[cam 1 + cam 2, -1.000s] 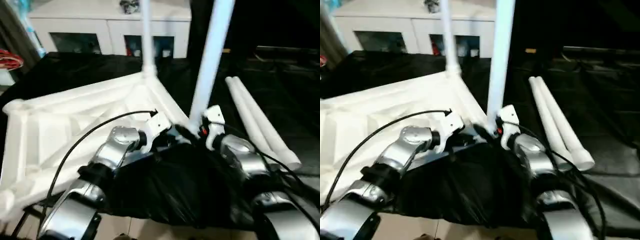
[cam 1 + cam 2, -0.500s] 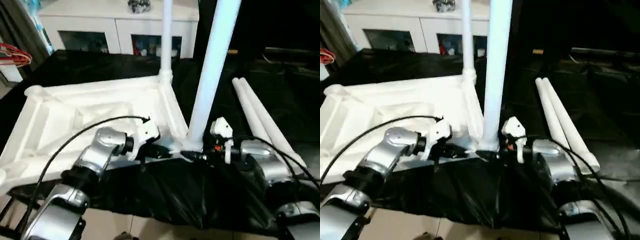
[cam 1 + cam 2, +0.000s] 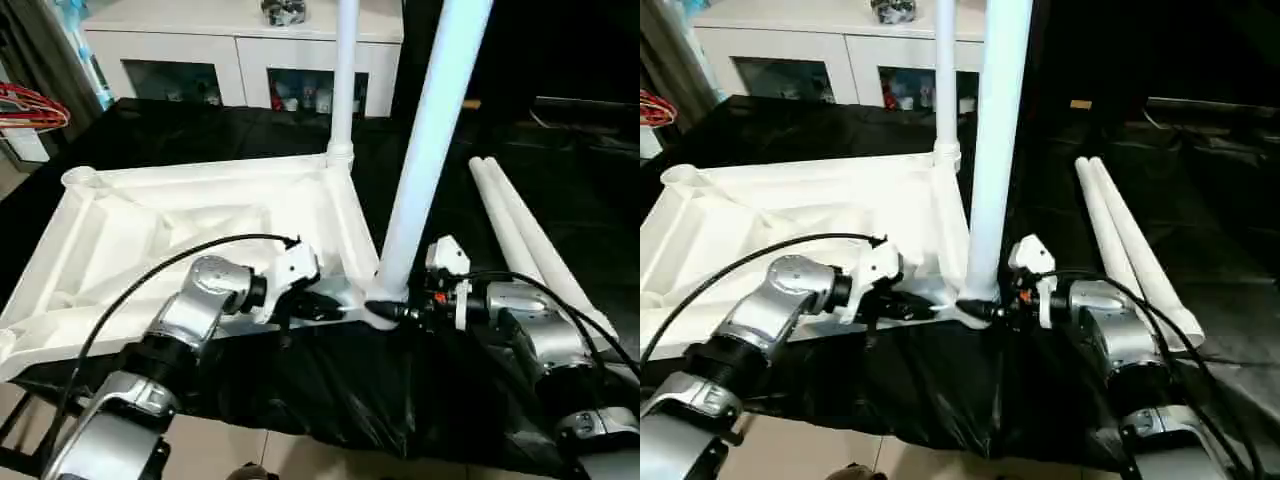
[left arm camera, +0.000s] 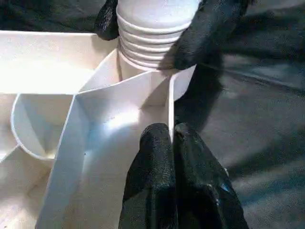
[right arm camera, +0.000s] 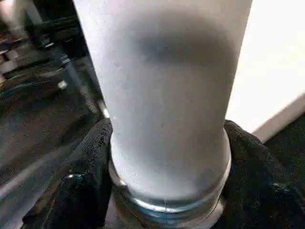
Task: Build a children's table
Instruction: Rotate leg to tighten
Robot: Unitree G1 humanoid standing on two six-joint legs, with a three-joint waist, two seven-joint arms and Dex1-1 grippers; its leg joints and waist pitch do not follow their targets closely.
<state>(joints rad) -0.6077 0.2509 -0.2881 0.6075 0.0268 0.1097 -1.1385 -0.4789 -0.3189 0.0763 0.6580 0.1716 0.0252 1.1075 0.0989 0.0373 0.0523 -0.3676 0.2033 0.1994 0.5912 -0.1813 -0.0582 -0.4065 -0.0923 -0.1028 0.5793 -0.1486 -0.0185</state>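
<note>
Upturned white tabletop (image 3: pixel 190 240) lying ribbed side up on a black-draped surface (image 3: pixel 560 190), toward its left side, near edge along the surface's near edge. One leg (image 3: pixel 345 80) standing upright in the far right corner socket of the tabletop. Second leg (image 3: pixel 425 150) standing upright at the near right corner, threaded end (image 4: pixel 147 43) seated at the socket there. Two more legs (image 3: pixel 530 245) lying side by side, touching, on the cloth to the right of the tabletop, well apart from it.

Left gripper (image 4: pixel 174 143) clenched, fingers pressed together on a thin rib at the tabletop's near right corner, just beside the threaded end. Right gripper (image 5: pixel 167 162) grasping the base of the near leg, black fingers (image 5: pixel 81 176) wrapped on both sides of the tube just above its ringed end.

White cabinet (image 3: pixel 230 55) with glass fronts beyond the far edge. Red hanger (image 3: pixel 30 105) off the far left corner.
</note>
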